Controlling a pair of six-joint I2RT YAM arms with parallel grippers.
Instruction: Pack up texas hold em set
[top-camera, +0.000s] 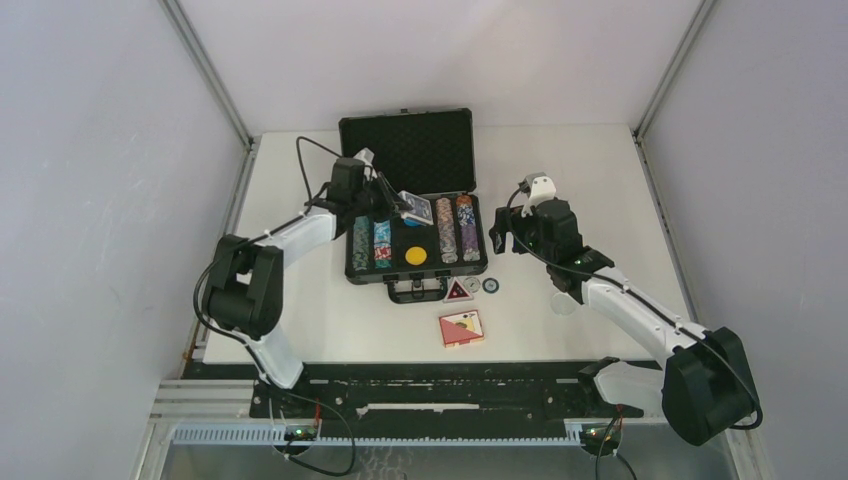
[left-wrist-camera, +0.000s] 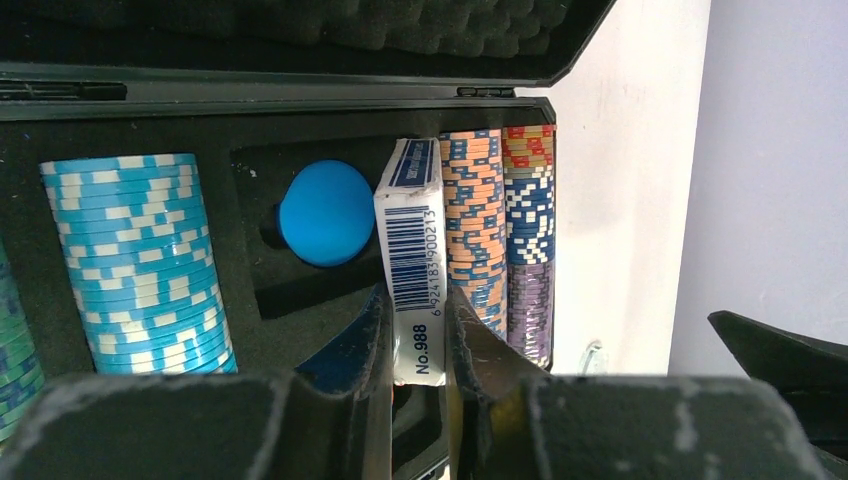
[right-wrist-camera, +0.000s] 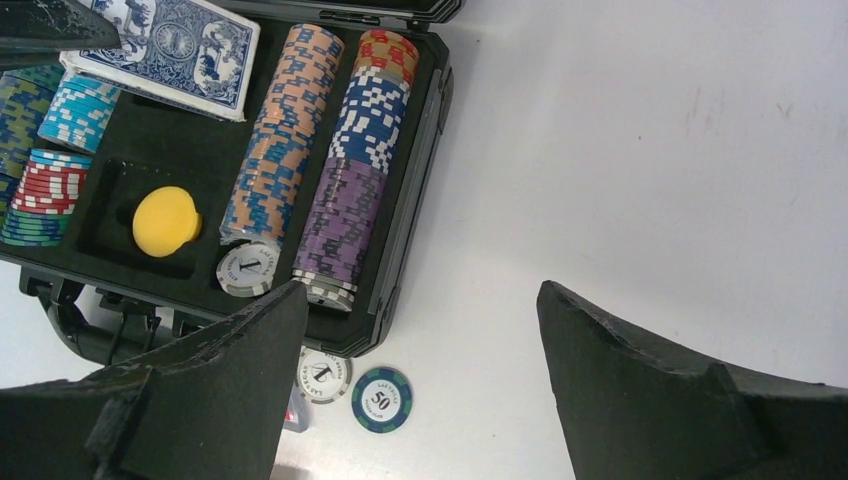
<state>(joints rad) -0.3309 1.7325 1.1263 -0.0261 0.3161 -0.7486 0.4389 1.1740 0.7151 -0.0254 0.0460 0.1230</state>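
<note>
Left gripper is pinched in narrow on the blue deck, one finger on each flat face, barcode end facing the wrist cam. The deck hangs tilted over the far middle of the case, right between the blue button in its foam pocket and the orange chip row. I honestly can't tell if its far end is touching the foam or not. Right gripper is spread about as wide as it goes, with nothing in it, hovering over the table just off the case's near right corner. The case itself sits mid-table, lid propped up at the back, handle toward the arms. Chips are lined up in rows, two on the right and two on the left, and a yellow button sits in the front middle pocket. Not everything's in, though. Two loose chips lie on the table right by the front edge, next to the triangle button. The red deck lies flat a bit nearer the arms.
</note>
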